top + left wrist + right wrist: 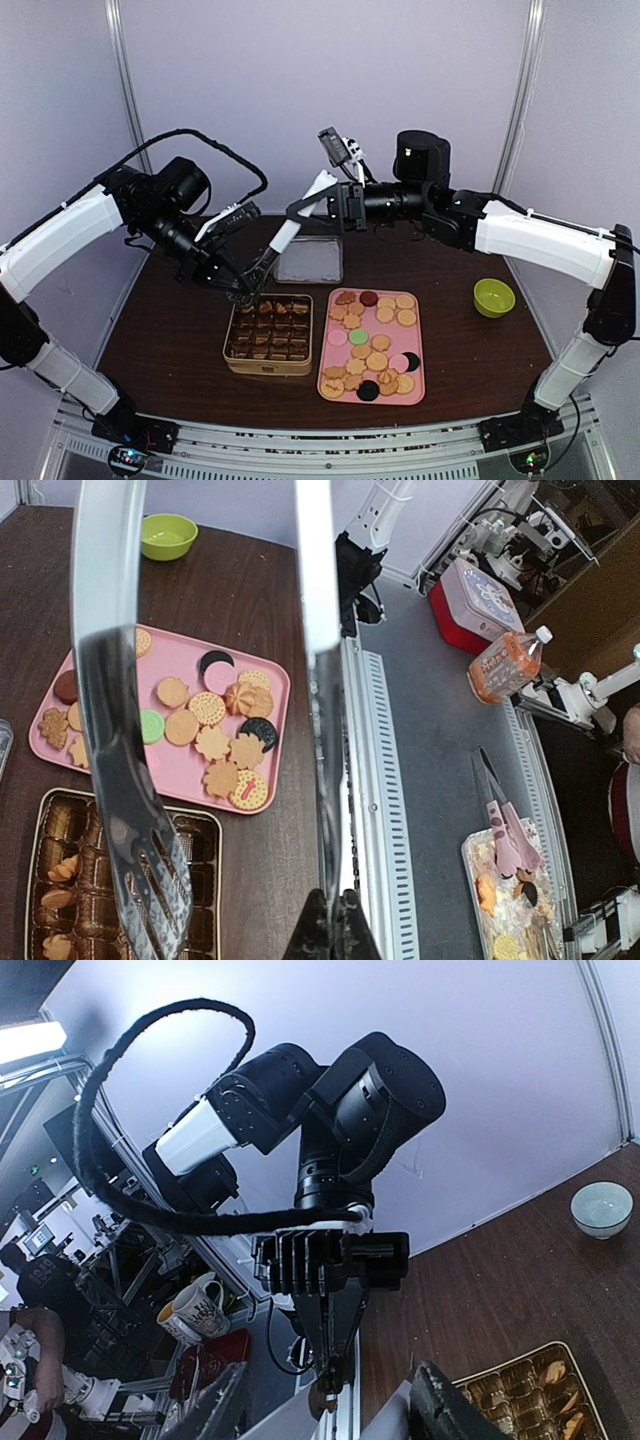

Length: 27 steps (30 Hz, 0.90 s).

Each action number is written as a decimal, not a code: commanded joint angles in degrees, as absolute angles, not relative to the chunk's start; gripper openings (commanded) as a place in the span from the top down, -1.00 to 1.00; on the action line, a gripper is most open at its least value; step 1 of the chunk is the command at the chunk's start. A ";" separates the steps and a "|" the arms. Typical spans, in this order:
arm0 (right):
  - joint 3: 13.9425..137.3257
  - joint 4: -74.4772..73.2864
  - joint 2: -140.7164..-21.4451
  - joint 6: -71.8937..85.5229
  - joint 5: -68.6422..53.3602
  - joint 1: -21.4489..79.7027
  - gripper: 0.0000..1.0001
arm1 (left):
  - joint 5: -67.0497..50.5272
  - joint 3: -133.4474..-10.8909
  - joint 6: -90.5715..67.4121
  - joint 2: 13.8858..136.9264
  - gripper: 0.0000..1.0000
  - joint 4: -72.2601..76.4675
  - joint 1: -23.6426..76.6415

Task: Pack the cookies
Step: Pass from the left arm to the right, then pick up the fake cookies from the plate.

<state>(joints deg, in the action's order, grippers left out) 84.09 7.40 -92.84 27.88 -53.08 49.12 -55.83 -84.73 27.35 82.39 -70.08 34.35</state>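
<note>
- Cookies (375,350) mostly on pink tray (415,342), mid-table; a few in gold box (268,368) just left of it.
- Left gripper (322,935) clamped tight on metal tongs (290,232), tips over box's back-left corner.
- Right gripper (301,210) fingers apart, astride tongs' upper end; can't tell if gripping.

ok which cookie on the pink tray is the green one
The round green cookie left of centre on the pink tray, right beside a pink one. It is the only green cookie; the others are tan, pink, brown or black.
</note>
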 commanded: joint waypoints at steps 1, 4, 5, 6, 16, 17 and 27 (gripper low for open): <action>86.51 3.75 -93.89 24.97 -54.06 49.82 -0.01 | -55.23 -86.88 26.93 81.66 1.00 -68.54 34.32; 86.40 3.22 -93.77 24.38 -53.37 49.97 0.15 | -54.99 -86.53 26.96 81.45 1.00 -68.55 34.30; 86.47 2.69 -93.57 23.90 -52.87 49.99 0.21 | -54.82 -86.37 27.00 81.43 1.00 -68.51 34.28; 86.64 1.93 -93.28 23.38 -52.17 49.95 0.26 | -54.60 -86.25 27.07 81.38 1.00 -68.48 34.28; 83.13 -1.39 -88.00 19.81 -43.46 49.93 0.52 | -48.52 -85.49 26.30 80.50 0.69 -66.54 34.29; 82.37 -1.34 -87.31 19.64 -42.70 49.92 0.53 | -47.33 -85.04 25.94 80.28 0.55 -65.83 34.32; 74.93 -10.08 -80.15 13.11 -30.24 47.91 0.59 | -35.83 -79.96 22.26 76.97 -0.94 -60.18 32.30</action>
<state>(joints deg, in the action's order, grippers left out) 77.87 -6.48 -84.99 16.75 -37.45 48.93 -41.52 -82.74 24.36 80.20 -65.01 33.95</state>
